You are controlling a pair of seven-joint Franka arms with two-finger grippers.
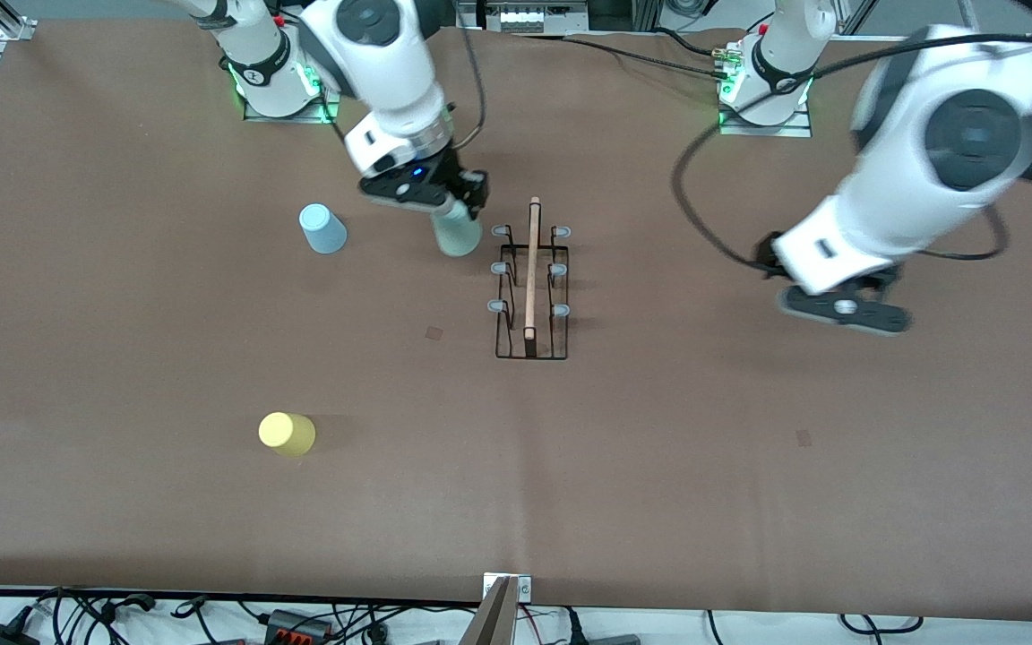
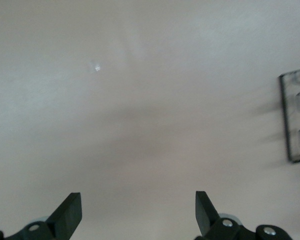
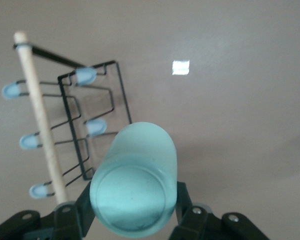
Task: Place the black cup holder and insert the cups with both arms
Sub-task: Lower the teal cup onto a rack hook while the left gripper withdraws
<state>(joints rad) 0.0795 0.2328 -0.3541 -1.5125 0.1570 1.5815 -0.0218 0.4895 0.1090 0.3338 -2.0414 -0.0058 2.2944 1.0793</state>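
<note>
The black cup holder (image 1: pixel 530 288) stands upright mid-table, its wooden rod along the top and grey-blue pegs on both sides. My right gripper (image 1: pixel 444 202) is shut on the pale green cup (image 1: pixel 458 235) and holds it in the air beside the holder's end nearest the robot bases. In the right wrist view the cup (image 3: pixel 135 185) sits between the fingers (image 3: pixel 85 210), with the holder (image 3: pixel 85 130) close by. The light blue cup (image 1: pixel 322 228) and the yellow cup (image 1: pixel 287 434) sit on the table toward the right arm's end. My left gripper (image 1: pixel 843 309) is open and empty (image 2: pixel 137 212) over bare table toward the left arm's end; the holder's edge (image 2: pixel 295 115) shows there.
The brown table cover (image 1: pixel 659 466) spreads wide around the holder. Cables and a camera mount (image 1: pixel 503 609) lie along the table's edge nearest the front camera. The arm bases (image 1: pixel 283 90) stand along the edge farthest from that camera.
</note>
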